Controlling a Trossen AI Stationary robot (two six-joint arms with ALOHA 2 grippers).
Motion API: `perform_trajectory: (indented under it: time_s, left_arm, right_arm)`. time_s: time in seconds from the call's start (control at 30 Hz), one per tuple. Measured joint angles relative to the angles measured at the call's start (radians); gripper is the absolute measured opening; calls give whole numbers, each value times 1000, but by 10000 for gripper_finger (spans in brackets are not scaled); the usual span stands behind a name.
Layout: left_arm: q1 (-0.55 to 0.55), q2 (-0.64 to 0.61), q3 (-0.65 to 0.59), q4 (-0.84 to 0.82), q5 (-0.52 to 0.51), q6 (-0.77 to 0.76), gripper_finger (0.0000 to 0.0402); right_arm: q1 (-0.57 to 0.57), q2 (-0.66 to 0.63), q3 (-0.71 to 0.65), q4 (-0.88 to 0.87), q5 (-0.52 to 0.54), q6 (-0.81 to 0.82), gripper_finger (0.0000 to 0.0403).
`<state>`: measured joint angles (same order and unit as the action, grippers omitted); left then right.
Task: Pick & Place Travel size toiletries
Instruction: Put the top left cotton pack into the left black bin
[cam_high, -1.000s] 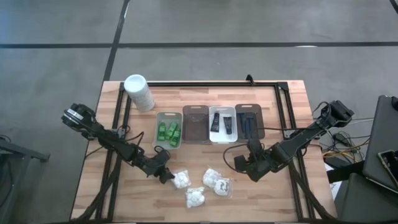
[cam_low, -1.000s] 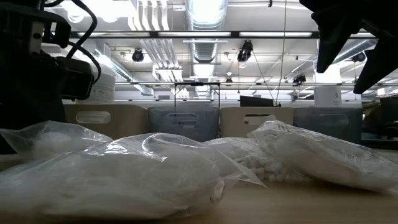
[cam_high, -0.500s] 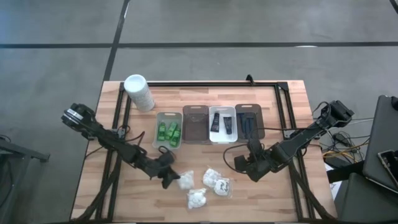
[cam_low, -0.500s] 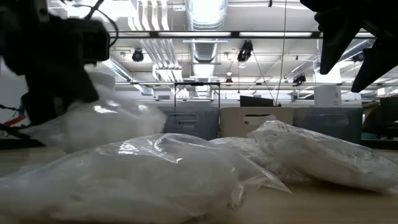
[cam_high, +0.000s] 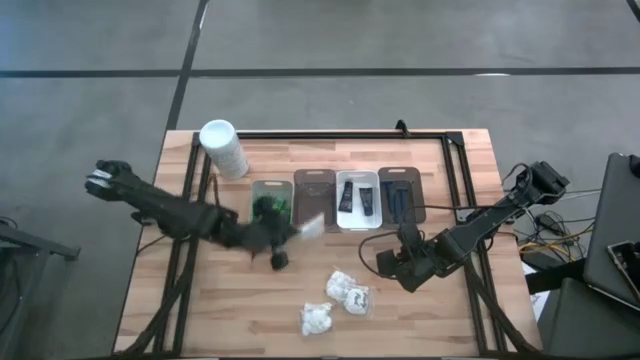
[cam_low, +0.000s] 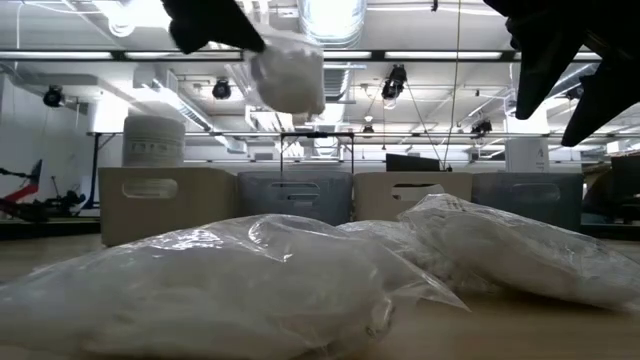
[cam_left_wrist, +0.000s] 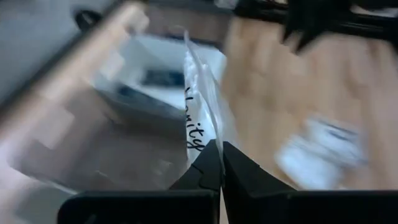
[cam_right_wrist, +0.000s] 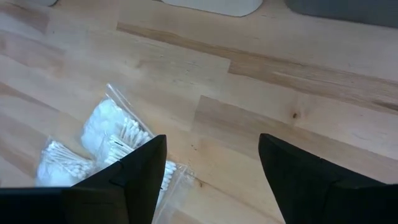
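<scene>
My left gripper (cam_high: 292, 232) is shut on a white crinkly packet (cam_high: 312, 226), held in the air above the near ends of the trays. In the low view that packet (cam_low: 288, 72) hangs high over the table. Three more packets (cam_high: 347, 292) (cam_high: 317, 318) lie flat on the wood near the front. Green bottles (cam_high: 270, 207) sit in the left tray and black tubes (cam_high: 358, 198) in the white tray. My right gripper (cam_high: 400, 268) hovers open to the right of the packets, with nothing between its fingers (cam_right_wrist: 143, 180). My left gripper pinches the clear plastic edge of the packet (cam_left_wrist: 200, 138) between its two fingers. The fingers come from the table's left, slanting down. The packet is lifted clear of the table and sticks out past the fingertips, its white filled part (cam_low: 290, 80) sagging below the hold.
Four trays (cam_high: 314, 200) stand in a row at mid-table, the rightmost one dark (cam_high: 400, 195). A tall white cylinder (cam_high: 223, 148) stands at the far left corner. A black frame (cam_high: 330, 134) runs along the far edge. Bare wood lies at the near left.
My left gripper has taken one packet off the near part of the table, risen with it and swung toward the far edge, over the trays, rolling its wrist on the way. The packet is now lifted clear. The other three packets stayed where they were.
</scene>
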<state>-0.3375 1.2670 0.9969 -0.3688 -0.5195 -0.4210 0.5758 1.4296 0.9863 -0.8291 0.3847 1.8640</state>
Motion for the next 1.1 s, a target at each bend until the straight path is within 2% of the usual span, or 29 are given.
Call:
perform_trajectory:
  time_s: [0.1, 0.23, 0.37, 0.57, 0.77, 0.97, 1.1]
  left_arm:
    - [146, -11, 20, -2, 74, 156, 1]
    - [366, 17, 15, 9, 326, 289, 1]
    - [525, 82, 13, 33, 483, 436, 1]
    - [705, 203, 13, 105, 702, 497, 1]
    - [768, 334, 23, 140, 739, 541, 4]
    - [765, 375, 55, 125, 561, 593, 42]
    - [765, 363, 59, 111, 520, 650, 87]
  right_arm:
    - [0, 0, 0, 0, 4, -5, 255]
    - [0, 0, 0, 2, 9, -5, 265]
    - [0, 0, 1, 0, 11, 7, 273]
    - [0, 0, 1, -3, 11, 48, 284]
    - [0, 0, 1, -4, 11, 93, 294]
    - [0, 0, 1, -2, 11, 104, 309]
    - [0, 0, 1, -2, 10, 115, 322]
